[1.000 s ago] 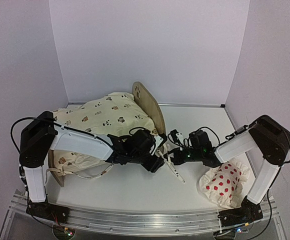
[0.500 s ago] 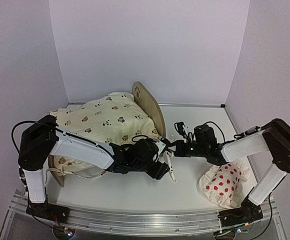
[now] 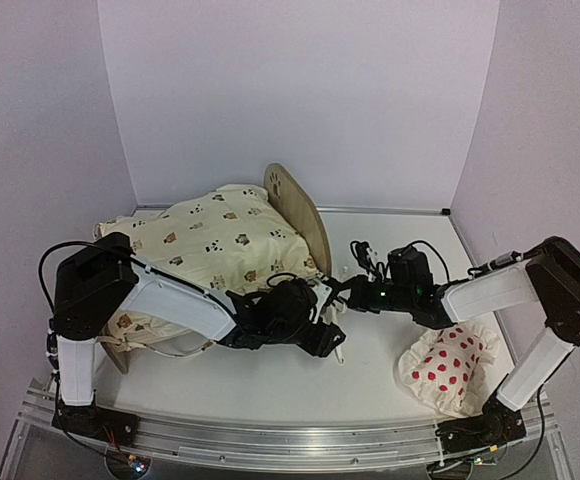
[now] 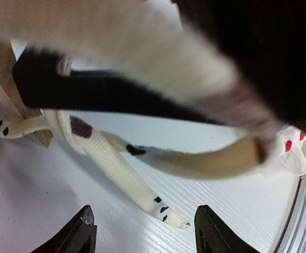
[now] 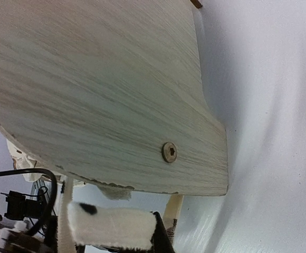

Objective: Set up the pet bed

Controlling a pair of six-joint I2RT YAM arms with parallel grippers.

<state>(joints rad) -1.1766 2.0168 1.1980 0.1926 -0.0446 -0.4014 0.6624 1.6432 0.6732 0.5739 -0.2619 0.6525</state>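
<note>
1. Pet bed (image 3: 296, 206): sits left of centre in the overhead frame. One rounded plywood end board with a paw cutout stands upright near the middle, and the other shows at the lower left edge.
2. Animal-print cushion (image 3: 215, 235): cream, draped over the bed between the two boards and hiding its base.
3. Tie strap (image 4: 116, 163): cream with dark marks. It runs from the cushion across the white table (image 3: 380, 385), and its tip lies at the lower centre of the left wrist frame.
4. Left gripper (image 4: 145, 232): I see its fingers spread apart and gripping nothing, with the strap tip on the table between them.
5. Right gripper (image 3: 346, 293): closed, at centre frame just right of the upright board. In its wrist view a strap end appears pinched at the fingers, below the board's screw (image 5: 169, 152).
6. Red-dotted pillow (image 3: 450, 368): lower right of the overhead frame, well apart from the bed.
</note>
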